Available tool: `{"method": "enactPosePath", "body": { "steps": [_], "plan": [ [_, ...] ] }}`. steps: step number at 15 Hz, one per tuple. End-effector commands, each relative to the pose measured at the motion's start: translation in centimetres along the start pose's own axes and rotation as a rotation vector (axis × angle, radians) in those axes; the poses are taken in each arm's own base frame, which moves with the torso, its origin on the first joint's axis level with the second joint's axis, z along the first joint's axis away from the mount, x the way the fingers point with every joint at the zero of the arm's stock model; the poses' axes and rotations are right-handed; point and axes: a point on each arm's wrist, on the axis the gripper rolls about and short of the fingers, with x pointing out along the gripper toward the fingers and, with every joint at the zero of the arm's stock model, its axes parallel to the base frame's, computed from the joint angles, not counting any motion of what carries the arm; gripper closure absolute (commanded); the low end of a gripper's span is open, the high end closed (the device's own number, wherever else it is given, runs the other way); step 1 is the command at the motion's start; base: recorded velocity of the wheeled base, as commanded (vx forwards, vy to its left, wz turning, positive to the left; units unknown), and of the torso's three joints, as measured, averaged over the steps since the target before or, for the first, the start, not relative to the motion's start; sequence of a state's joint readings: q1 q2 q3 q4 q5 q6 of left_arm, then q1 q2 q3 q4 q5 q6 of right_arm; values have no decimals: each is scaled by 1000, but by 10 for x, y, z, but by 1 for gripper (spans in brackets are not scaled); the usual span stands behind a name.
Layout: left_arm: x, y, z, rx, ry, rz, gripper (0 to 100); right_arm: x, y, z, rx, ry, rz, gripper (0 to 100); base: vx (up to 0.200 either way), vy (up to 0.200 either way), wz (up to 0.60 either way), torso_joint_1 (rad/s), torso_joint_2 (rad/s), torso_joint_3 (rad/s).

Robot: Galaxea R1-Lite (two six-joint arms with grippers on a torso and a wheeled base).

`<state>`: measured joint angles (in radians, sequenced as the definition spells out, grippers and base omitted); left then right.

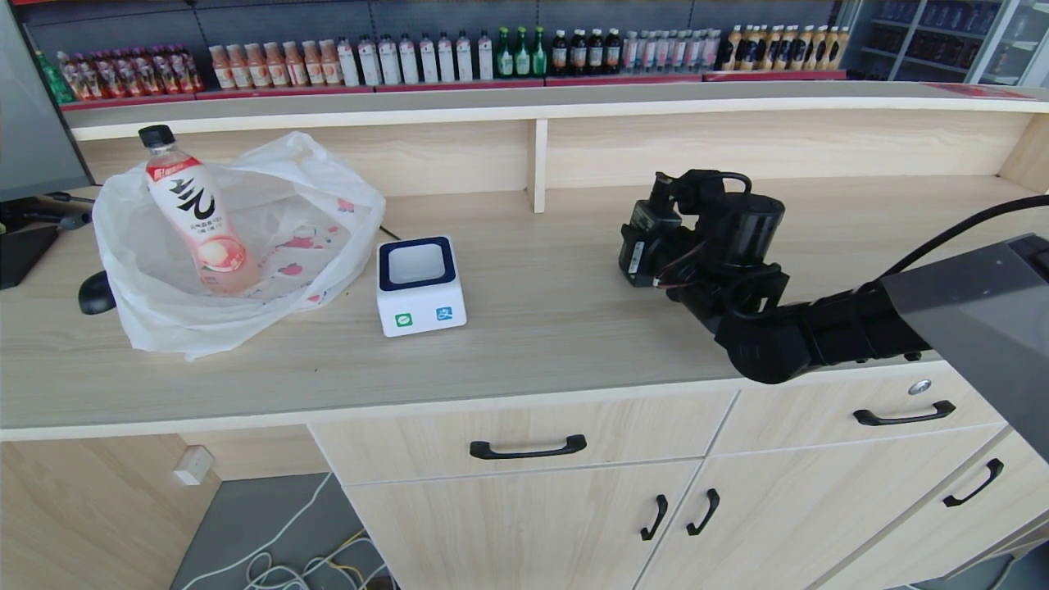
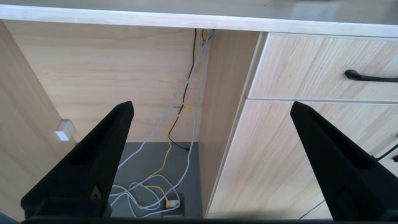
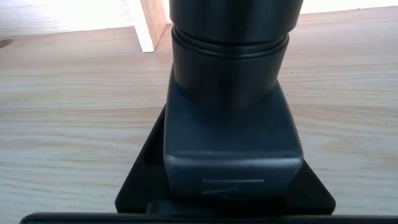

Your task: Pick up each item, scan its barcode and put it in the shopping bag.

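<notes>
Bottle (image 1: 197, 221) is leaning inside the bag (image 1: 328, 188), so one item is looking finished; whether more items are remaining cannot be told. Left gripper (image 2: 211, 109) is hanging spread and empty above counter (image 1: 557, 311) level. Right gripper (image 1: 656, 242) is hovering over the counter, right of the scanner (image 1: 420, 287); it is holding a black object. The bottle label is showing bold black characters, the scanner green and blue icons.

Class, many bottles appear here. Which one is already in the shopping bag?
The black-capped pink bottle, leaning in the white shopping bag on the counter. All other bottles stand in a row on the back shelf.
</notes>
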<state>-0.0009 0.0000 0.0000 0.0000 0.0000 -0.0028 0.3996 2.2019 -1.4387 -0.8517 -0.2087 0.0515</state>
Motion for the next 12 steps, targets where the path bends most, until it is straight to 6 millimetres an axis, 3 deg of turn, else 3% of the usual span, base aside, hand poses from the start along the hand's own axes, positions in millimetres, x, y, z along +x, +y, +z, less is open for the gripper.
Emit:
{"method": "enactPosePath", "body": {
  "steps": [1, 8, 12],
  "plan": [
    [0, 0, 0, 0, 0, 1, 0, 0, -1, -1, 0, 4, -2, 100, 0, 0, 0, 0, 0, 0],
    [0, 0, 0, 0, 0, 1, 0, 0, -1, 4, 1, -10, -2, 100, 0, 0, 0, 0, 0, 0],
    [0, 0, 0, 0, 0, 1, 0, -27, 6, 59, 24, -111, 26, 100, 0, 0, 0, 0, 0, 0]
  ]
}}
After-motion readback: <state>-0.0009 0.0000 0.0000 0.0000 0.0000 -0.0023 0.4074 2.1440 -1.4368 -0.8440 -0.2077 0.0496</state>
